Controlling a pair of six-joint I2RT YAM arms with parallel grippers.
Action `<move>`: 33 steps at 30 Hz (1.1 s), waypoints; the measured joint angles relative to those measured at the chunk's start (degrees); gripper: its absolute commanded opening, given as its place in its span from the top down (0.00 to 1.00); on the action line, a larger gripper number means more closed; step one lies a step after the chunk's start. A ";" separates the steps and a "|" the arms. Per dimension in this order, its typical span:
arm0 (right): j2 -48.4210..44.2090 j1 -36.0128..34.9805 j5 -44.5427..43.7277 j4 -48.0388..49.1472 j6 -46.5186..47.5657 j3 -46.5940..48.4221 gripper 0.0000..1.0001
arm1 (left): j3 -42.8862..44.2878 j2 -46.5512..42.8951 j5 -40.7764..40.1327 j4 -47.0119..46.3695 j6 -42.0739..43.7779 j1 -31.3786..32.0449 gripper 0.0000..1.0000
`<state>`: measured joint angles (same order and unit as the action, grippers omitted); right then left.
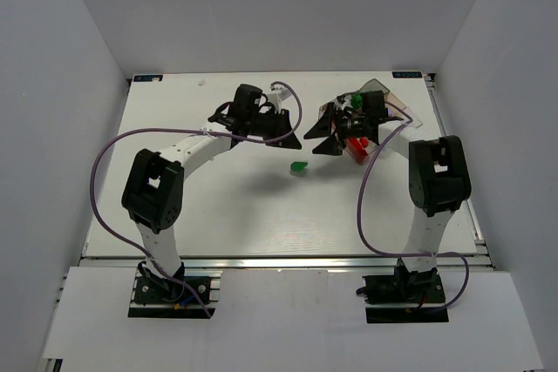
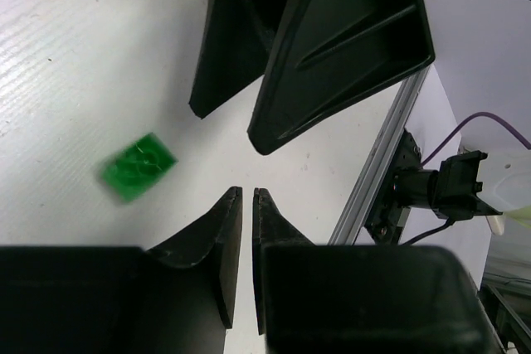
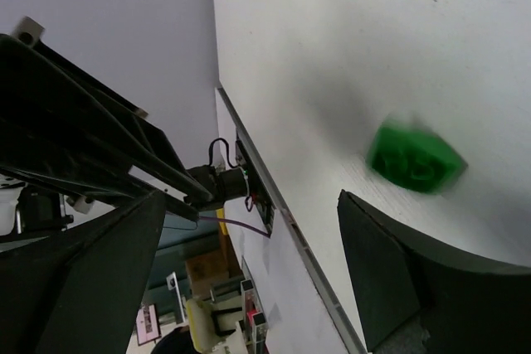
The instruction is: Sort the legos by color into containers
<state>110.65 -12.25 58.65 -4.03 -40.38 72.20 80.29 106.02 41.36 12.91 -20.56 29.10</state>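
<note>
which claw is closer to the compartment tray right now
Right. The right claw sits just off the tray's left side, its wrist above the tray; the left claw is farther left, clear of it.

Left arm (image 1: 187, 152) and right arm (image 1: 429, 231), white and black
Black joint housings, black wedge fingers (image 2: 207, 246); a purple cable (image 1: 94, 172) loops at each one's nine o'clock.
</note>
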 measured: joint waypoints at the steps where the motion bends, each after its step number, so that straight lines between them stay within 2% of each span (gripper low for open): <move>1: 0.00 -0.22 0.13 1.09 -1.03 0.00 0.11 | 0.02 0.00 0.04 0.26 0.24 0.15 0.78; 6: 0.00 -0.52 0.00 3.48 -3.50 0.02 0.11 | 0.04 0.00 0.02 1.33 1.16 0.48 0.78; 8: 0.02 -0.52 -1.18 1.77 -1.20 0.68 0.11 | 0.04 0.00 -0.09 1.92 1.55 0.52 0.78; 11: 0.74 -0.66 -5.07 -5.49 8.11 5.68 0.11 | -0.20 0.00 -0.72 2.54 2.10 0.48 0.73; 13: 1.11 -0.94 -8.09 -10.56 17.84 10.36 0.11 | -1.27 -0.07 -1.75 2.84 2.10 0.26 0.66; 14: 1.09 -0.96 -9.14 -12.52 23.12 12.09 0.11 | -1.95 -0.13 -2.36 3.32 2.23 0.09 0.55; 17: -0.22 -0.87 -9.42 -17.29 40.59 13.05 0.11 | -4.20 -0.66 -5.55 5.81 2.16 -0.46 0.38; 22: -6.43 -1.03 -5.31 -33.79 82.16 5.66 0.11 | -8.68 -4.68 -9.57 8.98 1.05 -1.03 0.28; 23: -7.63 -1.25 -4.81 -37.42 89.44 3.93 0.11 | -9.75 -5.79 -10.01 9.11 0.72 -1.07 0.22; 25: -9.16 -1.77 -4.22 -43.23 101.68 1.16 0.11 | -11.80 -8.07 -10.67 9.35 -0.09 -1.05 0.21; 28: -10.10 -3.08 -4.13 -47.04 113.09 -2.05 0.11 | -14.19 -10.71 -11.63 9.31 -1.64 -1.05 0.21; 33: -13.57 -6.84 -6.10 -43.28 117.70 -9.84 0.11 | -17.27 -13.11 -12.90 8.79 -3.98 -1.05 0.21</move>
<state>97.08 -19.09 52.56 -47.31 77.32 62.37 63.02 92.90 28.47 21.69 -24.53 28.05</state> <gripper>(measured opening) 0.894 0.787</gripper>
